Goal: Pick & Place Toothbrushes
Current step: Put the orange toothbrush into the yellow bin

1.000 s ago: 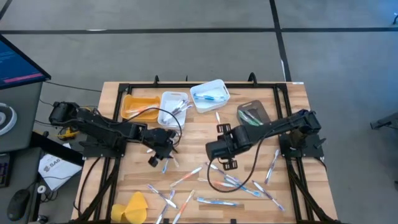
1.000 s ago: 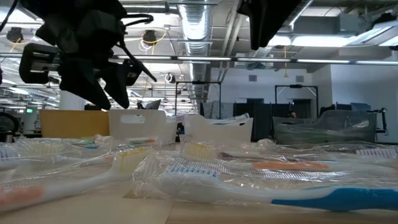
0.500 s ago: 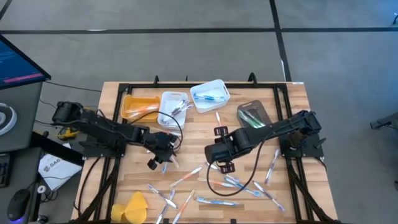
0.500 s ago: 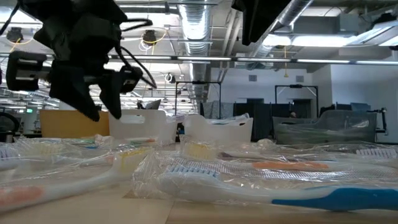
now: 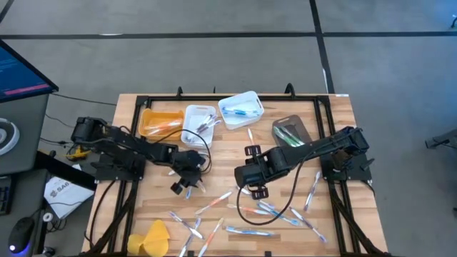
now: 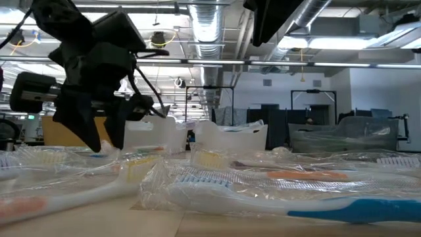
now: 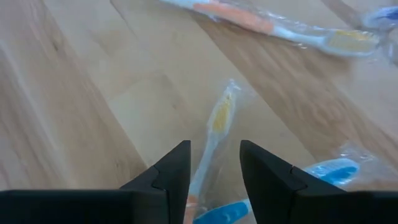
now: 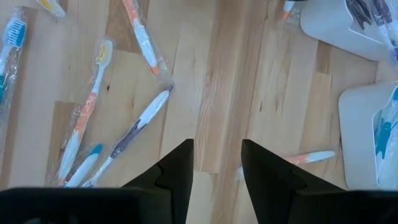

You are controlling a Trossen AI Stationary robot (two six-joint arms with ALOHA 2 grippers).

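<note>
High view: I am working over a wooden table (image 5: pixel 335 114), taking the white bin (image 5: pixel 198 123) near its far edge as my landmark. Just left of that bin, an orange bin (image 5: pixel 158 120) is sitting, and well to the near-left of it, at the table's front edge, a yellow lump (image 5: pixel 151 237) is lying. I am holding my left gripper (image 5: pixel 187 187) low over the boards on the near side of the white bin, its fingers (image 7: pixel 169 174) standing apart with a gap between them. Through that gap I am looking at a wrapped toothbrush (image 7: pixel 214 134) with a yellowish head, lying flat on the wood; nothing is pinched. More toothbrushes (image 5: pixel 246 230) are lying scattered across the front half of the table, nearer than the white bin, and a few are resting inside it. Right of the white bin, a second white bin (image 5: pixel 241 108) is holding blue-handled brushes, and farther right a dark bin (image 5: pixel 290 131) is holding green ones. I am hovering my right gripper (image 5: pixel 251 191) on the near-right side of the white bin, above bare wood, its fingers (image 8: pixel 174 171) spread and holding nothing, with brushes lying beside it.
</note>
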